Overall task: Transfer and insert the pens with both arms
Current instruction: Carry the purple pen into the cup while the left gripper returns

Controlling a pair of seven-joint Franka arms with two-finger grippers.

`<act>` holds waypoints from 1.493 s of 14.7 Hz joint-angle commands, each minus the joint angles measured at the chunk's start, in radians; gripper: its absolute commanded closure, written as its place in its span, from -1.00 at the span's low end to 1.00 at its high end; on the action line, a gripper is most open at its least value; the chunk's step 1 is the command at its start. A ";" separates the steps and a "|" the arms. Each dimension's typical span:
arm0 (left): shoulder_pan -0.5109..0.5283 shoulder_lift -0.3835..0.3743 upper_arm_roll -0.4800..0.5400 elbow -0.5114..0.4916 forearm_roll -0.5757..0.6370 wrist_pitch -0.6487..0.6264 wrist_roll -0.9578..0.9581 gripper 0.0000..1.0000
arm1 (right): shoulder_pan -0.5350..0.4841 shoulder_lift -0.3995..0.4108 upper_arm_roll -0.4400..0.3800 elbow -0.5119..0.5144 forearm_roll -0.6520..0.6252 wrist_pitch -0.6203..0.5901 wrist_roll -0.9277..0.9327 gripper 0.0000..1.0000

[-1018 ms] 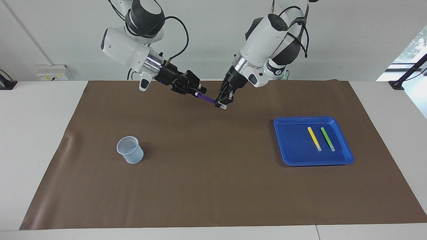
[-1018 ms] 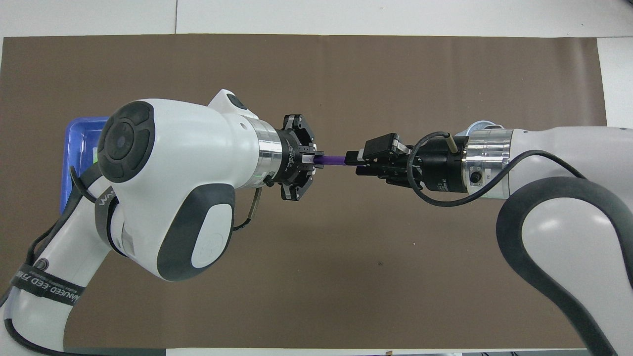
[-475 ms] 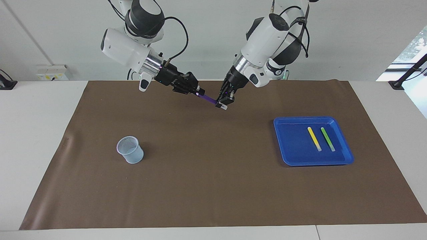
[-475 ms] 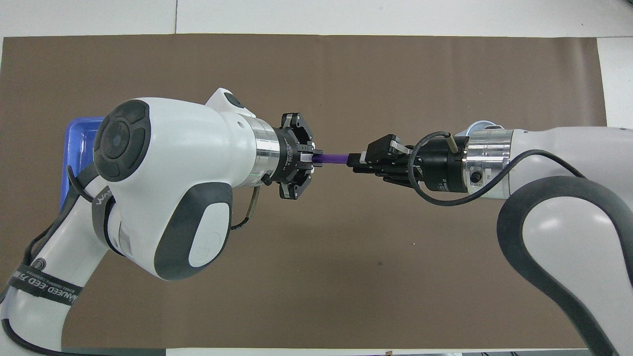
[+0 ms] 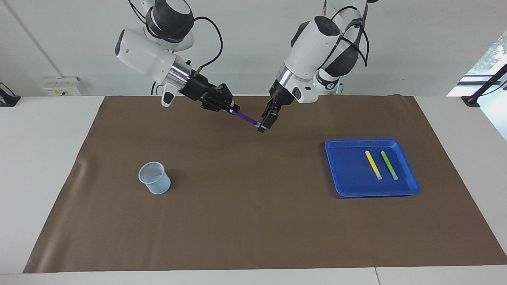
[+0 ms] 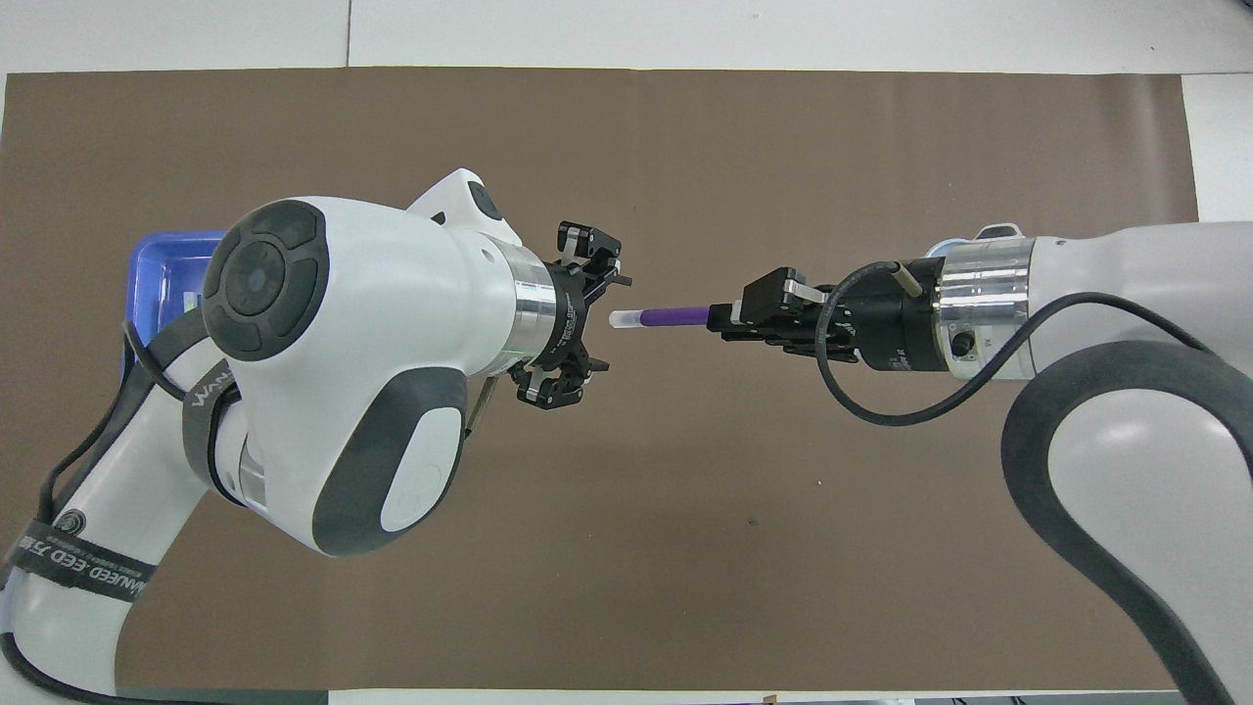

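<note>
White "WANJEED" lettering (image 6: 83,573) along left arm's black strap (image 6: 59,558)

Bright, even indoor light, both views sharp, no motion blur. Soft short shadow beside the cup (image 5: 155,177) on the brown mat (image 5: 253,221); daylight blows out the window (image 5: 491,55) at the frame edge. Mild glare on the white arm shells in the overhead view.

white wall (image 5: 245,47), white table (image 5: 39,158), brown mat (image 5: 253,221), bright window (image 5: 491,55).
</note>
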 commanded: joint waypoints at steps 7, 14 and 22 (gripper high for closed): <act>0.213 -0.075 0.017 -0.170 0.085 -0.064 0.950 -1.00 | -0.107 0.127 0.000 0.291 -0.710 -0.253 -0.390 1.00; 0.486 -0.035 0.014 -0.252 0.208 -0.041 1.538 -1.00 | -0.193 0.132 0.002 0.150 -0.901 -0.101 -0.572 1.00; 0.655 0.111 0.017 -0.318 0.222 0.210 1.802 -1.00 | -0.222 0.132 0.002 -0.003 -0.892 0.049 -0.606 1.00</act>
